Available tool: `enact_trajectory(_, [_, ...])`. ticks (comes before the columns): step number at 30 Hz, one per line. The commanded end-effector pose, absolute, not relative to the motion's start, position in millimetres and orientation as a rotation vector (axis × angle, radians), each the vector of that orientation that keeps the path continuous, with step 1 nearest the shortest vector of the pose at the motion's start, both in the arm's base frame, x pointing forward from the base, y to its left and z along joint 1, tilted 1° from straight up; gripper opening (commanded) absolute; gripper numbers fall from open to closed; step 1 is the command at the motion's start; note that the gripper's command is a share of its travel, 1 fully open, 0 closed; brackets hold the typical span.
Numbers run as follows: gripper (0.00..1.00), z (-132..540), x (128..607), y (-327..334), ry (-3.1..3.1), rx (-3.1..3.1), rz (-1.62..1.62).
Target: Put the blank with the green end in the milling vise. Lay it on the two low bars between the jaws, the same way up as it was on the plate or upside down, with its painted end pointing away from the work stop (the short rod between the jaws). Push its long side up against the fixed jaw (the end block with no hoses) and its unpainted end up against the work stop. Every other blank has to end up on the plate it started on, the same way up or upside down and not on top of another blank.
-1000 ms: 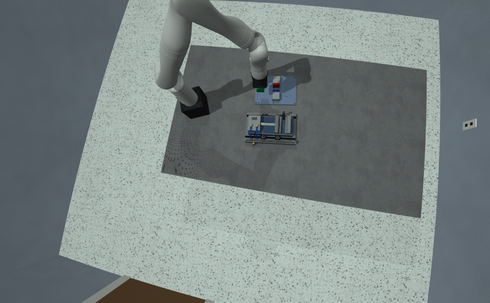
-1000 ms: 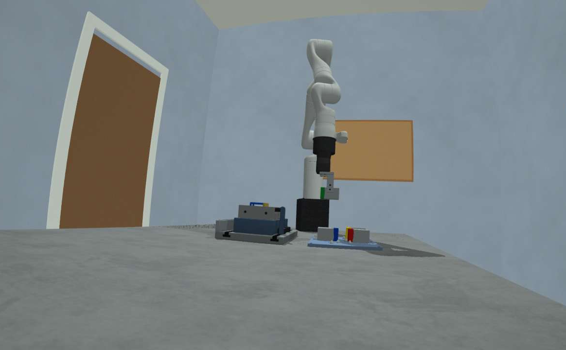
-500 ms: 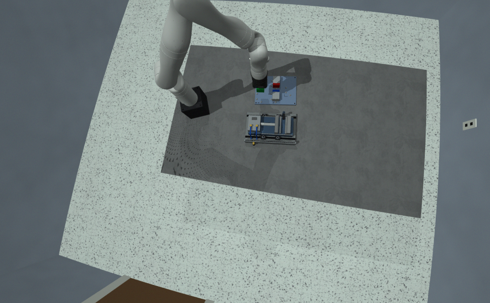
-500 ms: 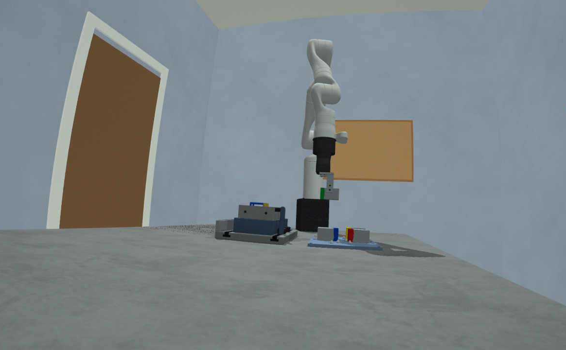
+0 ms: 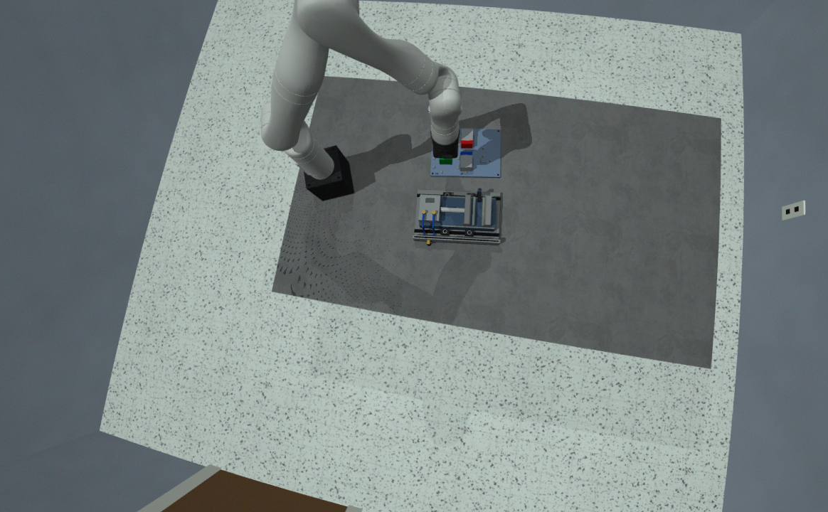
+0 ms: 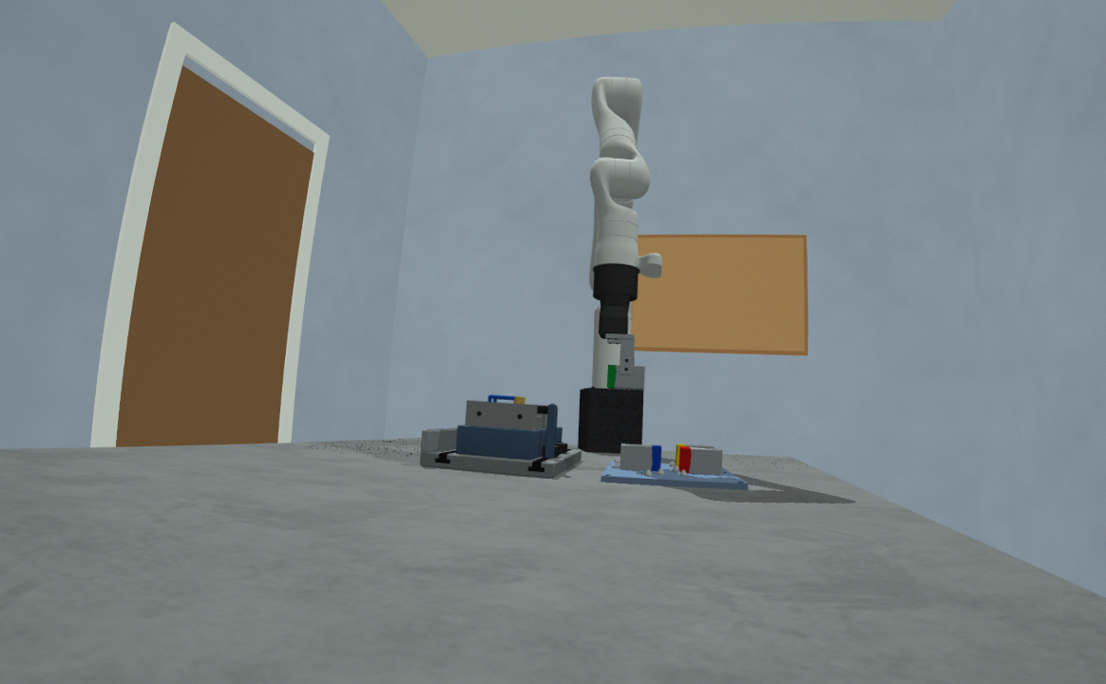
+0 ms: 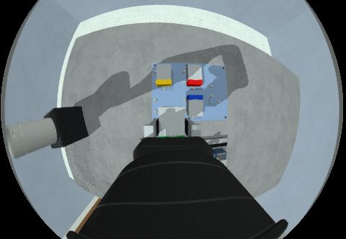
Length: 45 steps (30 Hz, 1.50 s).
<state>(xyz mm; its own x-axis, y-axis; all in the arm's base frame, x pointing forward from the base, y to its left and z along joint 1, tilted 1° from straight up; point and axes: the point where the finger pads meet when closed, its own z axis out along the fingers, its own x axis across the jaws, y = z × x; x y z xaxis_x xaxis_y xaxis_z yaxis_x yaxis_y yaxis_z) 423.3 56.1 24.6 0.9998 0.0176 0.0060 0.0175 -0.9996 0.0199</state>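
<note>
My gripper (image 6: 623, 366) is shut on the grey blank with the green end (image 6: 625, 376) and holds it level, high above the light blue plate (image 6: 673, 476). The green end (image 5: 444, 160) peeks out under my wrist in the overhead view. In the wrist view my own body hides part of the green end. The milling vise (image 5: 458, 213) stands on the dark mat in front of the plate, with its hosed block (image 5: 429, 207) at the left and its jaws open. The vise also shows in the side view (image 6: 502, 438).
Three other blanks lie on the plate (image 7: 189, 91): one with a yellow end (image 7: 163, 75), one with a red end (image 7: 194, 76) and one with a blue end (image 7: 194, 104). My black base block (image 5: 328, 172) stands left of the plate.
</note>
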Motion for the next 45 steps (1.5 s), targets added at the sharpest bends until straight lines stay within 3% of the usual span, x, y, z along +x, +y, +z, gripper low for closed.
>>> enact_trajectory(1, [0.0, 24, 431, 44, 0.002, 3.122, 0.012])
enact_trajectory(45, [0.0, 26, 495, -49, 0.009, 3.121, 0.014])
